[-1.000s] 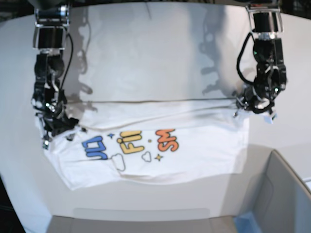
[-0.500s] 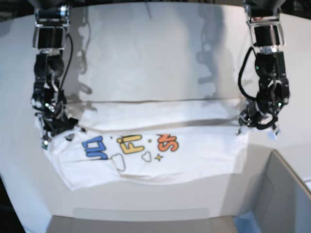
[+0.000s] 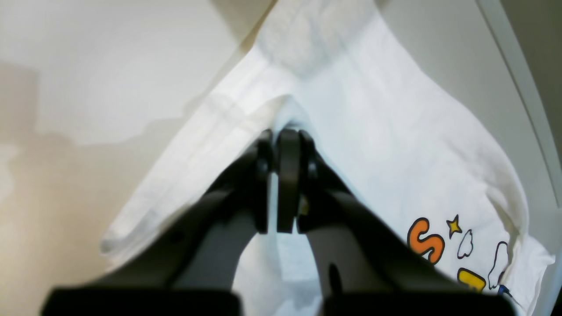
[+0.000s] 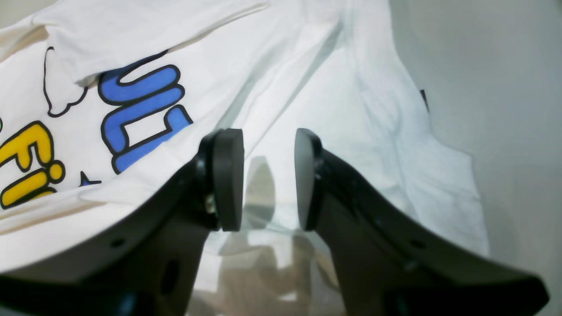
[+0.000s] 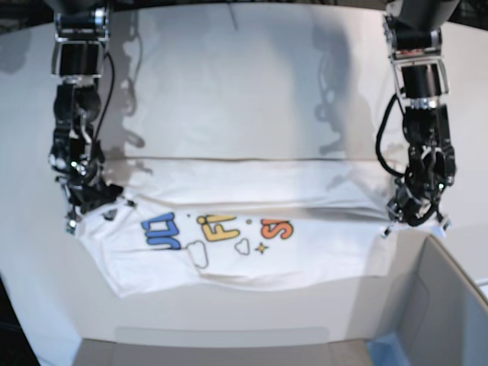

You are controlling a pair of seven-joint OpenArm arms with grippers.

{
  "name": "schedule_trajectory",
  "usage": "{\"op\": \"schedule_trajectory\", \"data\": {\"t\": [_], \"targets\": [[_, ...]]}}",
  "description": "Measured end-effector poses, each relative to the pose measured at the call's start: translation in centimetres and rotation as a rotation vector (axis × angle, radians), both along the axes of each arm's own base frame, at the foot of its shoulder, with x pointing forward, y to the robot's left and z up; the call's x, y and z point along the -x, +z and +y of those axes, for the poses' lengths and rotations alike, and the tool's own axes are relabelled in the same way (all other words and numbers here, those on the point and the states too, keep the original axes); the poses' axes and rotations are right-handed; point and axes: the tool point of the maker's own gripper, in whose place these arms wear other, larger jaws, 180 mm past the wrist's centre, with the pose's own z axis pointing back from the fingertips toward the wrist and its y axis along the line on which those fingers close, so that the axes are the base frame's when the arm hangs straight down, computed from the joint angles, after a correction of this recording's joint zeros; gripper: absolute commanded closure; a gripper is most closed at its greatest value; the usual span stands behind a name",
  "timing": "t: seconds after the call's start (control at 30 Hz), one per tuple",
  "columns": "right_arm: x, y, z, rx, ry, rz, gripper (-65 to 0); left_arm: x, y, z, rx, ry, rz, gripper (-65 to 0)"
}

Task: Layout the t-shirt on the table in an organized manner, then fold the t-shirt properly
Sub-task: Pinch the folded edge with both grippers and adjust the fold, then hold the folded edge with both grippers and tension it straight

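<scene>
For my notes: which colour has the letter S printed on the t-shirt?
Orange-red with a black outline, on the t-shirt; the left wrist view shows it best.

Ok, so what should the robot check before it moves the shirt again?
1. Left tool pinching the t-shirt: ok, pads shut on cloth.
2. Right tool gripping: not ok, pads apart with only bare cloth showing between them.
3. Shirt all on the table: ok, clear table shows between its near hem and the front edge.
4. Print facing up: ok, the blue, yellow and orange letters show.
5. Shirt flat: not ok, a long fold runs across above the print.
</scene>
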Motion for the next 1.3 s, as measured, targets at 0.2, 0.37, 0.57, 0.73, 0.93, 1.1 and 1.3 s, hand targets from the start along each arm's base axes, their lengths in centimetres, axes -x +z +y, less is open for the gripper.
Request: {"op": "schedule_trajectory", "data": {"t": [0.2, 0.37, 0.57, 0.73, 0.93, 1.1, 1.3], "targets": [[0.1, 0.0, -0.3, 0.006, 0.002, 0.003, -20.1, 0.5, -0.9, -1.0, 0.027, -0.003, 0.026, -27.4], [0.2, 0.6, -1.1, 0.022, -0.004, -0.009, -20.1, 0.4, -0.8, -0.8, 0.023, -0.002, 0.024, -28.9], [-0.7, 4.9, -1.0, 0.058, 0.028, -0.119, -20.1, -0.2, 1.4, -1.1, 0.007, -0.017, -0.038, -28.5], [-0.1, 6.7, -2.4, 0.067, -0.007, -0.169, -20.1, 1.1, 3.4, -1.6, -0.040, -0.050, -0.104, -24.8], [3.7, 6.4, -5.0, -0.027, -0.095, -0.131, -20.1, 3.5, 1.9, -1.3, -0.069, -0.064, -0.058, -24.7], [8.2, 3.6, -4.8, -0.242, -0.118, -0.045, -20.2, 6.4, -1.2, -1.4, -0.060, -0.067, 0.030, -24.7], [10.8, 2.2, -6.6, -0.341, -0.203, -0.030, -20.4, 6.2, -1.0, -1.4, -0.061, -0.067, 0.021, -24.7]]}}
